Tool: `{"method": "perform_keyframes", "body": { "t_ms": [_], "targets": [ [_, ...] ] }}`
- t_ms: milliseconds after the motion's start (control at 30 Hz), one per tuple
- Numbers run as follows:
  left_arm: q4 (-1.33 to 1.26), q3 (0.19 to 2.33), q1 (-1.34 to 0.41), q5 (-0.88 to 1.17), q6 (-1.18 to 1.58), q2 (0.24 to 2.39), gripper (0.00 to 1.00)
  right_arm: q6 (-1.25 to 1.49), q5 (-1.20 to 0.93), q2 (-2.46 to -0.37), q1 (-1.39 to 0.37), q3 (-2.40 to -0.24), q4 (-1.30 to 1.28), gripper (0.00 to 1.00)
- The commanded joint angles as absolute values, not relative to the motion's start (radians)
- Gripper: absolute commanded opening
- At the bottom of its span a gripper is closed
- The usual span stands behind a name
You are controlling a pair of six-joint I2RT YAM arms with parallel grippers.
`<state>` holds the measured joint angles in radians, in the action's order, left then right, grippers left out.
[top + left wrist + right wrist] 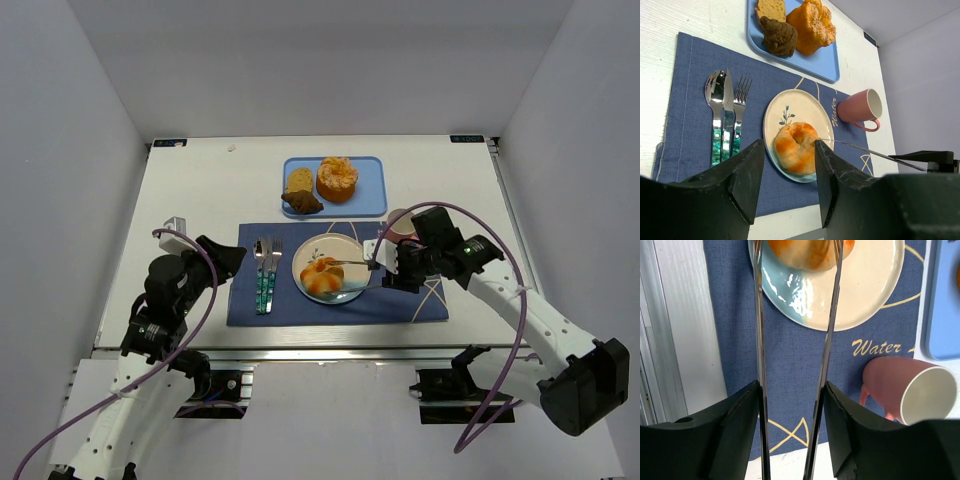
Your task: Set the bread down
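From above, we see the bread (322, 277) lying on a round plate (345, 250). The plate sits on a blue mat (420, 305) on the white table (190, 180). The right gripper (385, 265) is just beside the plate and holds thin metal tongs (350, 263). The tips of the tongs reach the bread. The left gripper (232, 258) hangs over the left edge of the mat, well apart from the bread. A spoon, knife and fork (266, 272) lie side by side left of the plate. A blue tray (370, 200) behind the mat has three more baked things on it.

From the left wrist, we see the left gripper (789, 145) with its jaws apart and nothing between them. Past the gap we see the bread (796, 147) on the near side of the plate (790, 107). The tongs (860, 148) come in from the right and touch the bread. A pink cup (862, 107) stands upright near the plate.

From the right wrist, we see the right gripper (791, 385) with its jaws pressed on the two arms of the tongs (759, 340), one arm against each jaw. The arms are spread, and the bread (800, 252) sits between their far ends, on the plate (865, 290). We cannot see the tips here. The cup (910, 390) stands to the right, on the mat (790, 355).
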<state>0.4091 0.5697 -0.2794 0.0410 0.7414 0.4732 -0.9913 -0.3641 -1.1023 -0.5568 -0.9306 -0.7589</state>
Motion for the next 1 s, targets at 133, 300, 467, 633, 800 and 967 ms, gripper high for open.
{"method": "perform_keyframes", "body": {
  "t_ms": [133,300,467,633,800,967],
  "targets": [
    [0.413,0.581,-0.278,0.034,0.744,0.471,0.55,-0.999,-0.455,-1.017,-0.561,-0.951,-0.770,0.57],
    [0.405,0.581,-0.276,0.035,0.744,0.476,0.55,-0.811,-0.494,-0.986,-0.552,-1.011,-0.672,0.53],
    [0.396,0.583,-0.278,0.043,0.742,0.483,0.55,-0.424,-0.428,-1.127,-0.413,-1.115,-0.456,0.37],
    [0.399,0.594,-0.276,0.040,0.735,0.492,0.55,-0.061,-0.446,-1.368,-0.227,-1.308,-0.376,0.36],
    [0.384,0.578,-0.278,0.041,0.747,0.485,0.55,0.184,-0.494,-1.604,-0.109,-1.460,-0.397,0.36],
    [0.374,0.574,-0.278,0.041,0.752,0.489,0.55,0.307,-0.497,-1.681,-0.104,-1.486,-0.348,0.45]
  ]
}}
